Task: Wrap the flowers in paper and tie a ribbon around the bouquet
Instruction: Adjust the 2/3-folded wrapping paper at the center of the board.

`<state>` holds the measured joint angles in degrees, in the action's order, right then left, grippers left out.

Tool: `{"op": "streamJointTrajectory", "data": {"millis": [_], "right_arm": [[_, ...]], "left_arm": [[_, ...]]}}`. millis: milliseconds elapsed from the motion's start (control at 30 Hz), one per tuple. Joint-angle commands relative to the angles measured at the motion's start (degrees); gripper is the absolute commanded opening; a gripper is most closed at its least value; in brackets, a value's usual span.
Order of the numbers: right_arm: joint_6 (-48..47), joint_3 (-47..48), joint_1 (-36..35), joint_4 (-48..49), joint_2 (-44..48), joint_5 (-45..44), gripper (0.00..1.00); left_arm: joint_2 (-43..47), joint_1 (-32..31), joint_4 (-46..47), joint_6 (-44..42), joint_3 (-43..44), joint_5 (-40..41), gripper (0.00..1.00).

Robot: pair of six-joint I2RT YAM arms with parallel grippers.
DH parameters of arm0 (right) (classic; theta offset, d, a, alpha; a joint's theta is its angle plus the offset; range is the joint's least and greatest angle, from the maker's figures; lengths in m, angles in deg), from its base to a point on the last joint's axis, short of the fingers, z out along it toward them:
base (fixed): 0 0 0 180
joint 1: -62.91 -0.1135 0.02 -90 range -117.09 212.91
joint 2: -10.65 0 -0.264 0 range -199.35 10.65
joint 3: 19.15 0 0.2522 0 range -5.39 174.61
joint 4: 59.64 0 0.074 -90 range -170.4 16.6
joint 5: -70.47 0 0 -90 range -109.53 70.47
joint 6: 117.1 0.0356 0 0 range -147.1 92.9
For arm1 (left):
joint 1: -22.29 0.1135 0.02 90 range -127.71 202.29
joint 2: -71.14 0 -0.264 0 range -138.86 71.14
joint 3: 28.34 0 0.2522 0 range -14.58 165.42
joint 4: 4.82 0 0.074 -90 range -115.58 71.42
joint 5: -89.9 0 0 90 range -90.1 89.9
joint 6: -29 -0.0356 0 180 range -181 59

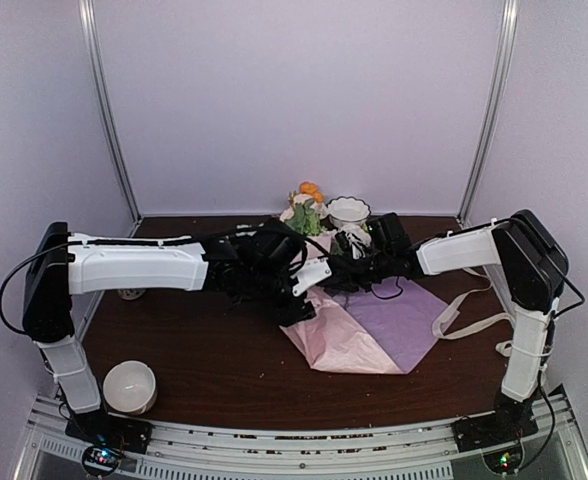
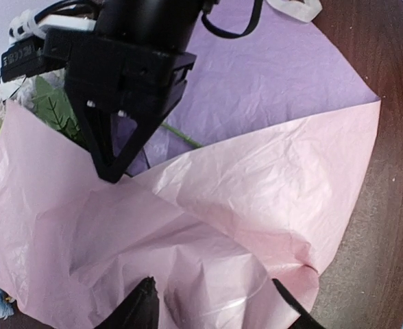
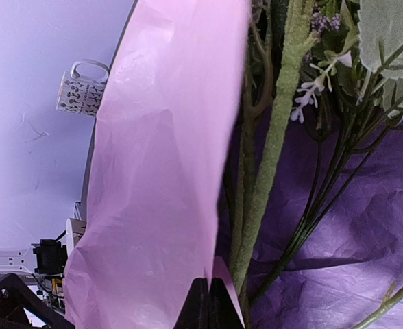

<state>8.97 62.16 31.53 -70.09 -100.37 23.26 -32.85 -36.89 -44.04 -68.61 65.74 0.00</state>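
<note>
We see the paper (image 1: pixel 399 325) spread out in the middle of the table (image 1: pixel 214 350), lilac on its upper side and pink underneath. One pink flap is folded over from the left across the lilac part. The flowers (image 1: pixel 304 215) lie on the sheet with their blooms toward the far edge of the table, the orange ones farthest. Their thin green stalks run down across the lilac side, and the flap covers most of them.

The right gripper (image 3: pixel 208 291) reaches in from the right. Its fingers are pressed together on the edge of the pink flap, so the flap stands up beside the stalks in the right wrist view. The left gripper (image 2: pixel 212 291) comes in from the left and hangs just over the pink fold. Its fingers are apart with the pink paper between them.

The ribbon (image 1: pixel 466 320) lies loose on the table to the right of the paper, one end touching the sheet's corner – well apart from both grippers.

A white bowl (image 1: pixel 349 210) stands just right of the blooms at the far edge, and a second bowl (image 1: pixel 129 386) sits near the left arm's base. A patterned mug (image 3: pixel 83 88) shows at the table's edge in the right wrist view.
</note>
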Motion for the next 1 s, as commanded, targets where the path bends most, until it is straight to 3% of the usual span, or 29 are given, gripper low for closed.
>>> {"op": "streamJointTrajectory", "data": {"millis": [0, 100, 233, 367, 467, 767, 833, 967], "right_arm": [[-1.56, -0.31, 0.08, 0.98, 0.97, -1.49, 0.0], [-2.04, 0.2, 0.04, 0.62, 0.92, -1.57, 0.0], [-2.29, 0.89, 0.17, 0.5, 0.65, -2.12, 0.0], [-3.5, 3.69, 0.48, -0.19, -0.89, -3.76, 0.0], [-5.34, 7.2, 0.61, -3.6, -2.92, -4.84, 0.0], [-3.15, 6.44, 0.64, -0.49, -3.05, -6.87, 0.0], [-2.61, 5.51, 0.66, 0.52, -3.13, -6.85, 0.0], [-1.09, 3.37, 0.61, 3.08, -3.3, -6.59, 0.0]], "left_arm": [[-0.13, -1.3, -1.95, -2.06, 0.95, 6.33, 0.54], [-0.29, -2.56, -1.67, -2.95, 0.61, 8.9, 0.52], [-0.6, -2.79, -0.83, -3.01, -0.01, 6.67, 0.18], [-0.96, -2.79, -1.55, -5.12, -1.44, -0.39, 0.0], [-2.28, -2.79, -3.05, -6.33, -1.12, -4.21, 0.0], [-12.77, -2.79, -10.91, -11.7, 7.27, -17.32, 0.0], [-14.61, -2.79, -12.72, -12.54, 9.04, -18.65, 0.08], [-14.96, -2.79, -14.3, -15.45, 10.4, -20.61, 0.37]]}}
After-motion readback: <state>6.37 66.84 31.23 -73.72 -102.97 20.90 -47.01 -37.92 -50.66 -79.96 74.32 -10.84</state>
